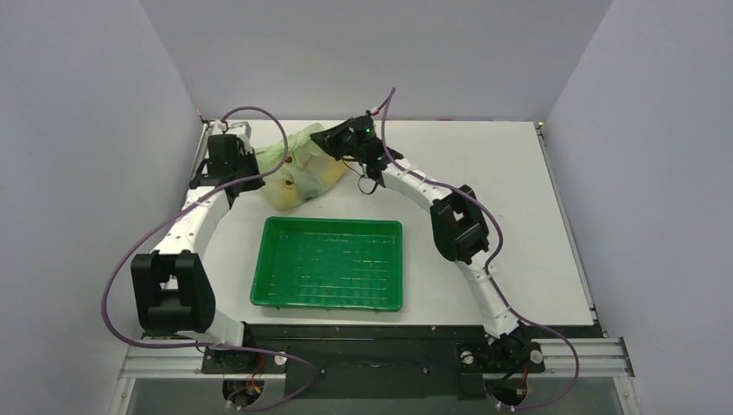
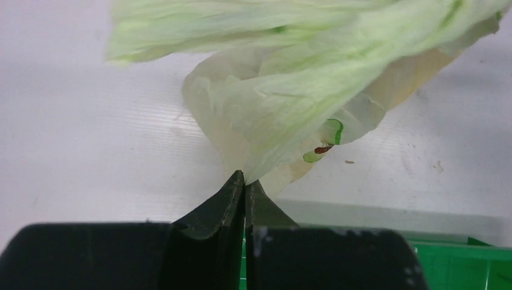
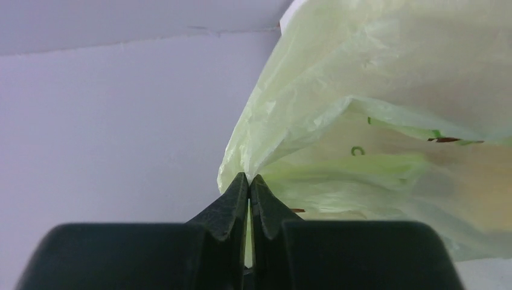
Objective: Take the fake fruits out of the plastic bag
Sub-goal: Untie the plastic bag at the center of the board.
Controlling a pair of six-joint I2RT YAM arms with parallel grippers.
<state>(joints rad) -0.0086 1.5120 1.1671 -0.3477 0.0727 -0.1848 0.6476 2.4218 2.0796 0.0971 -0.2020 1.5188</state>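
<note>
The left end effector (image 2: 244, 182) and the right end effector (image 3: 249, 182) each pinch an edge of the plastic bag (image 1: 304, 166), lying at 11 o'clock from the tray (image 1: 333, 222), presumably to spread its mouth.

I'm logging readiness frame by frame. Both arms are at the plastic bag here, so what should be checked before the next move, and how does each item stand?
1. Left gripper pinching the plastic bag: ok, jaws closed on the film.
2. Right gripper pinching the bag's edge: ok, jaws closed on it.
3. Bag mouth spread open between the two grips: cannot tell.
4. Fake fruits out of the bag: not ok, none in view outside it.
5. Green tray apart from the bag and both grippers: ok.
</note>
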